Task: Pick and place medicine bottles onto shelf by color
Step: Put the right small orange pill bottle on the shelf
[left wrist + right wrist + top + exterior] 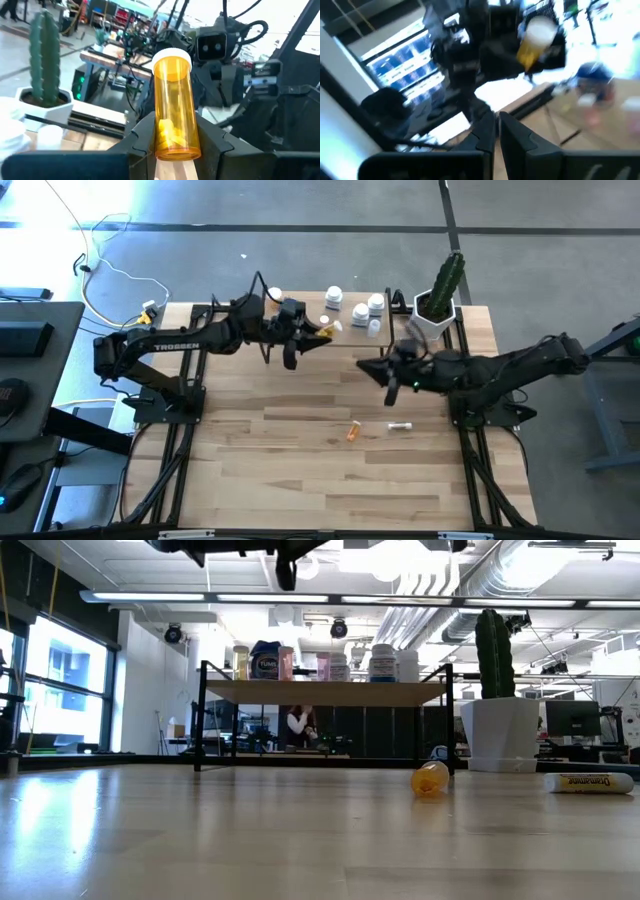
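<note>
Gripping a light, rigid, slick orange bottle (174, 105) low on its barrel, the left gripper's fingers (212, 140) hover beside the shelf (300, 308), while the right gripper (385, 370) moves shut and empty.

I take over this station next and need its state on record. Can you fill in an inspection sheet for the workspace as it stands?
Surface: light wood table, mostly bare at the front.
Job's things: shelf at the back carries several bottles; an orange bottle and a white tube lie on the table.
Clutter: cactus in a white pot at the back right.
Grippers: left claw shut on an orange pill bottle, raised near the shelf; right claw shut, empty, above the table's right side.
Cables: white cable looping on the floor at back left.
Surroundings: a person seated beyond the shelf; desks and monitors behind.
</note>
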